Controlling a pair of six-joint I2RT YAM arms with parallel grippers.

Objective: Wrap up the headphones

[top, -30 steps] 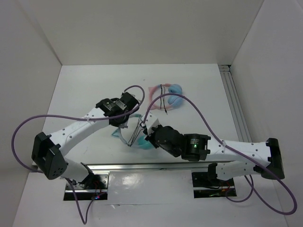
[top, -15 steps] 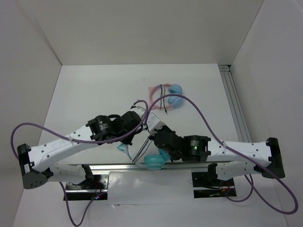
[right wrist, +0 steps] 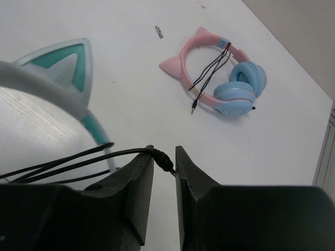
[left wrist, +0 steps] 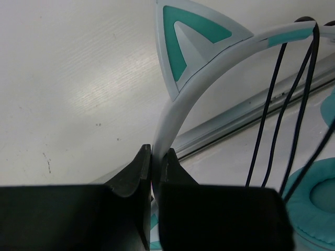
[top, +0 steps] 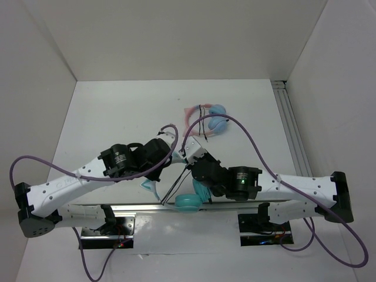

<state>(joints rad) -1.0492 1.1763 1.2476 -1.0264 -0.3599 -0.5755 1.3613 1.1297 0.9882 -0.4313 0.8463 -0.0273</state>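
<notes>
I see the headphones (top: 189,201) at lower centre of the top view, between both arms. My left gripper (left wrist: 155,162) pinches their headband (left wrist: 183,99) tight below a cat ear. My right gripper (right wrist: 164,162) stands narrowly parted, with the plug end of the cord (right wrist: 131,152) in the gap.

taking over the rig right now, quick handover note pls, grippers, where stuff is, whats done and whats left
Left gripper: shut on the teal headphones' headband.
Right gripper: jaws a little apart; the cord's plug lies between them, seemingly not clamped.
Things: a teal ear cup sits by the near edge, between the arms. The pink pair lies farther back.
Done: several strands of cord cross the headband.
Left: probably tuck the plug end, then set the headphones down.
</notes>
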